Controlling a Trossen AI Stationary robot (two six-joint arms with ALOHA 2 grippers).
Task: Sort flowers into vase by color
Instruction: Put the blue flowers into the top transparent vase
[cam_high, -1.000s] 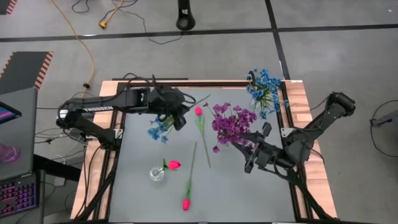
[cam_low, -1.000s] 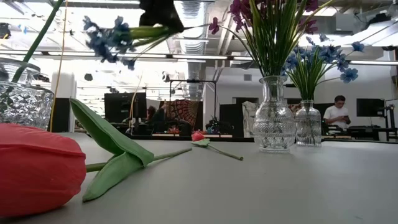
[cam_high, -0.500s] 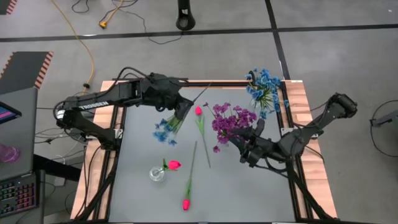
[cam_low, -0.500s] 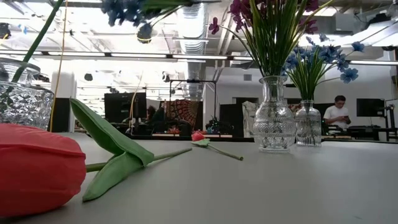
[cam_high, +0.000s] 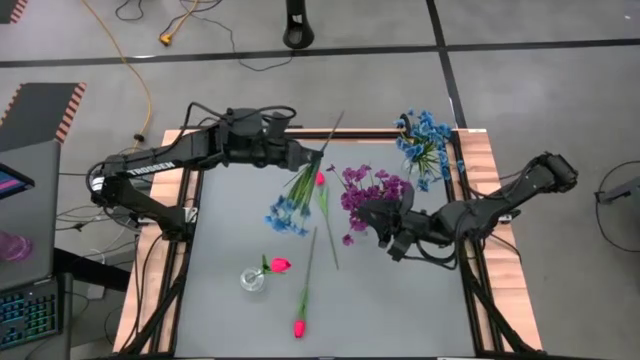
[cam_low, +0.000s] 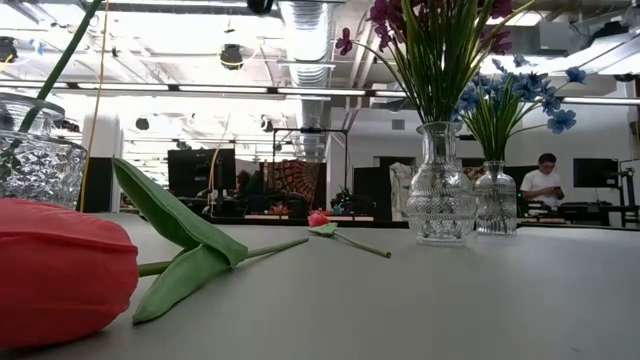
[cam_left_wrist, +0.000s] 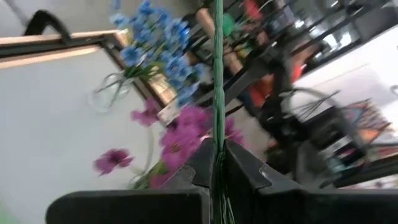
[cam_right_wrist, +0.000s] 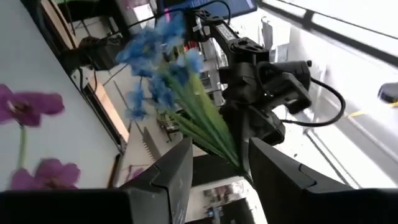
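Cut-glass vases (cam_low: 440, 190) gleam on a matt grey table (cam_high: 400, 310), its wooden-looking border (cam_high: 495, 200) perhaps plywood.

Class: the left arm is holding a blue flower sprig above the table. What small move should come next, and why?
Probably carry the blue sprig toward the right tool. The left tool is shut on its stem, the blossoms hang mid-table beside the purple bunch, and the part-open right tool is coming in to take the sprig, so hold it out to that tool.

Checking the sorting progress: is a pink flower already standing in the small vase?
Yes, in the high view one pink bud leans out of the small glass vase.
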